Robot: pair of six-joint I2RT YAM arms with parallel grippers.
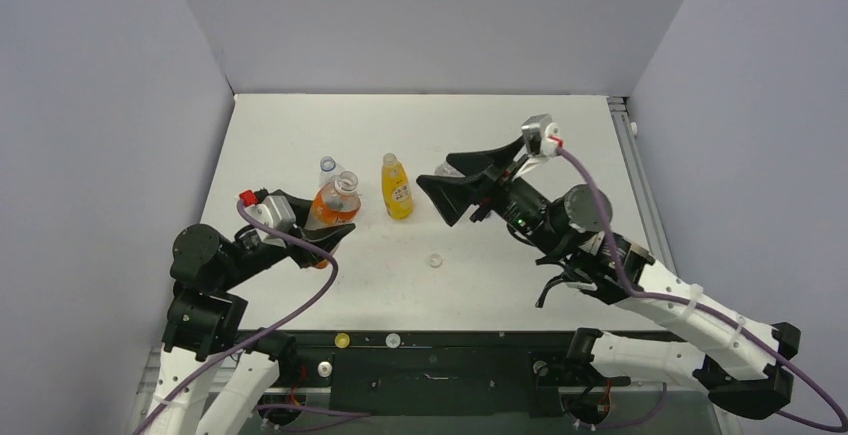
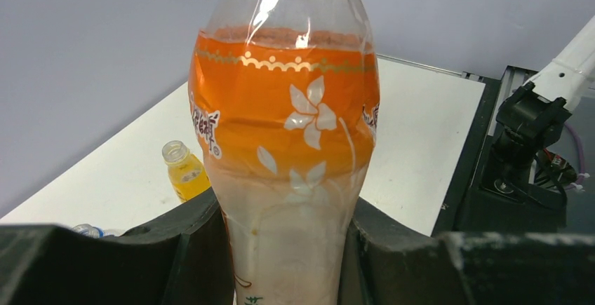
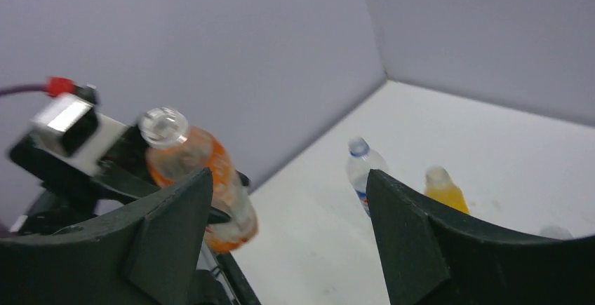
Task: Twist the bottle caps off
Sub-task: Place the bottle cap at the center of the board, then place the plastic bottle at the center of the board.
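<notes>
We have the left gripper (image 1: 322,223) wrapped around the orange bottle (image 1: 337,203), its fingers (image 2: 189,249) pinching the pale lower body from both sides. The left wrist view is filled with that bottle, its orange label reaching up to the shoulder. From the right wrist we see its mouth open to the air.

Just behind it stands the water bottle (image 1: 328,168), and to the right, a little apart, the yellow juice bottle (image 1: 396,187), upright on the white table (image 1: 300,125). The right gripper (image 1: 445,191) hovers just right of the yellow bottle with its fingers (image 3: 414,235) spread wide, holding nothing. Something clear peeks out behind it, too hidden for us to name.

One whitish cap (image 1: 434,261) lies loose on the table, in front of the bottles and between the two arms. A yellow cap (image 1: 342,340) and a second whitish cap (image 1: 392,340) sit near each other on the black base rail (image 1: 450,355) at the near edge
</notes>
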